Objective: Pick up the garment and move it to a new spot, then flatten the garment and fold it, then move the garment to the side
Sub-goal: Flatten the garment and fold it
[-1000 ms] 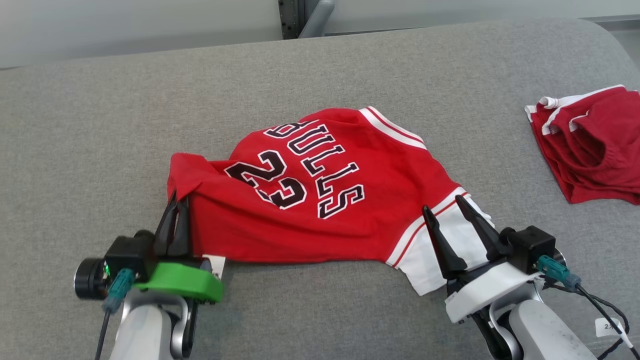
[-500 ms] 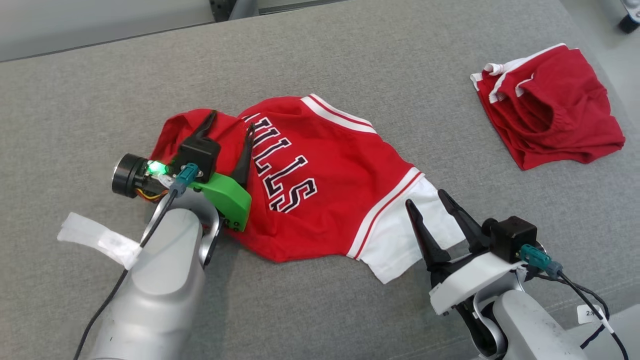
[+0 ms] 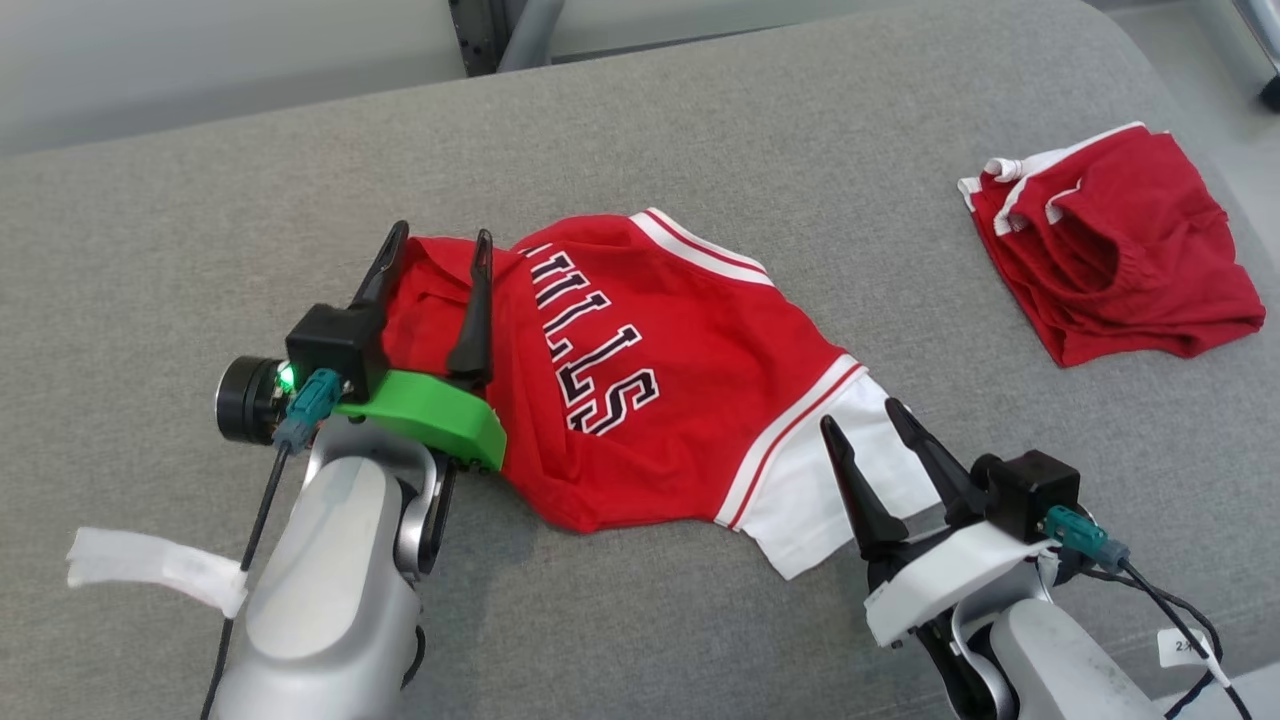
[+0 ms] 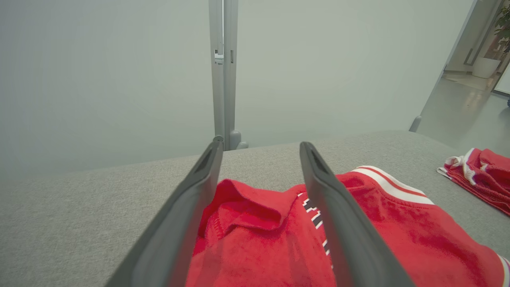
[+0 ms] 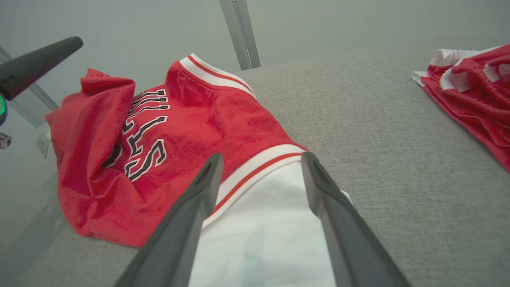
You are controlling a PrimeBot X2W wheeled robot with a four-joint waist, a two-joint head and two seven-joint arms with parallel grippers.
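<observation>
A red jersey [image 3: 650, 370] with black-and-white lettering and a white part at its near right lies crumpled on the grey padded table [image 3: 760, 140]. Its left part is folded over onto itself. My left gripper [image 3: 442, 238] is open above that folded left edge, with one finger on either side of a raised fold [image 4: 247, 207] and nothing held. My right gripper [image 3: 860, 415] is open, its fingers over the white part [image 5: 263, 227] at the near right corner. From the right wrist, the jersey [image 5: 179, 131] lies ahead and one left finger [image 5: 40, 63] shows at the upper left.
A second red garment with white trim [image 3: 1110, 245] lies bunched at the table's far right; it is the red garment [image 4: 478, 175] at the right edge of the left wrist view. A white strip [image 3: 150, 565] hangs off my left forearm. A grey post [image 4: 223, 67] stands behind the table.
My left gripper, shut on the jersey's near left edge a second ago, carried it forward, folded it over and now stands open. The head camera has shifted. The right gripper stays open.
</observation>
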